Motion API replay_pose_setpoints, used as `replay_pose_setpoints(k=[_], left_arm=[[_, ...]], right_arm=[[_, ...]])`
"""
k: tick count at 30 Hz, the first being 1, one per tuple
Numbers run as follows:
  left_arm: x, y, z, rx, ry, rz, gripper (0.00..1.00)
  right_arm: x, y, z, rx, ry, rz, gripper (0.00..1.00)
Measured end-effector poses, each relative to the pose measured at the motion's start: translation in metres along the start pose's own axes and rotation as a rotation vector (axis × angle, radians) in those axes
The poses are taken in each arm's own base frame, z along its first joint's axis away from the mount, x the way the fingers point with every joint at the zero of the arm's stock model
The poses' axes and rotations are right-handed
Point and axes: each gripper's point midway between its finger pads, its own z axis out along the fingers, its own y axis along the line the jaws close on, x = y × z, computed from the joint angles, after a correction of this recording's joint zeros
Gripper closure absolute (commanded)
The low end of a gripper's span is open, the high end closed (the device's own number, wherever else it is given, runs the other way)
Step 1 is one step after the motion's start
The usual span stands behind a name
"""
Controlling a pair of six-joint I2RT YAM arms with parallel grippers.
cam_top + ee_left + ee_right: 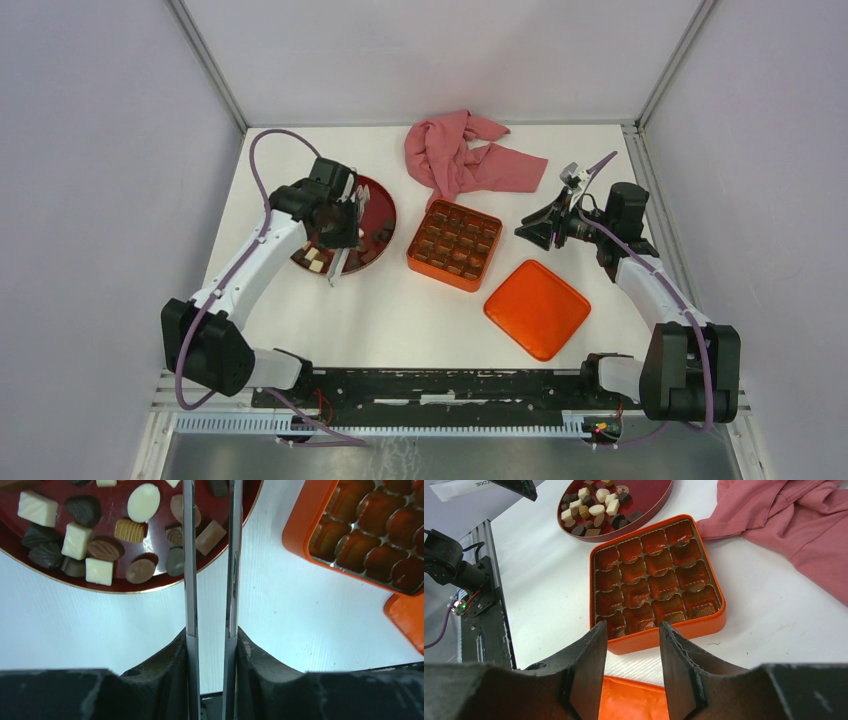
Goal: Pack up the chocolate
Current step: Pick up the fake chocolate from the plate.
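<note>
Chocolate: small brown, tan and cream chocolate pieces [142, 502], all loose on round dark-red plate [649, 505].
Done: nothing; every cup of square orange gridded tin [659, 637] looks empty.
To do: whole plateful; orange lid [537, 308] lies off on white tabletop [400, 320].
My left fingers [189, 555]: narrow gap above plate rim; tips at metal tongs, can't tell if holding.
My right fingers [584, 670]: apart, empty, near tin.
Writing: white link of my left arm, maybe "COOK"; no brand readable.
</note>
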Motion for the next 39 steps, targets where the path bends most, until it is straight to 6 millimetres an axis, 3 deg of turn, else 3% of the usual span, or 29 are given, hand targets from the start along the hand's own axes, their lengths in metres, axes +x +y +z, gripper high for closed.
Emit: replay_pose_setpoints(k=[6, 17, 39], left_arm=[[0.017, 0.001, -0.002, 0.007, 0.070, 0.006, 0.61], [0.043, -0.007, 0.019, 0.060, 0.192, 0.009, 0.60], [0.056, 0.003, 0.039, 0.004, 0.260, 0.011, 0.58]], right_arm=[[0.000, 0.000, 0.000, 0.000, 0.000, 0.000, 0.52], [0.000, 0.000, 0.000, 0.000, 0.000, 0.000, 0.52], [0.000, 0.000, 0.000, 0.000, 0.000, 0.000, 0.52]])
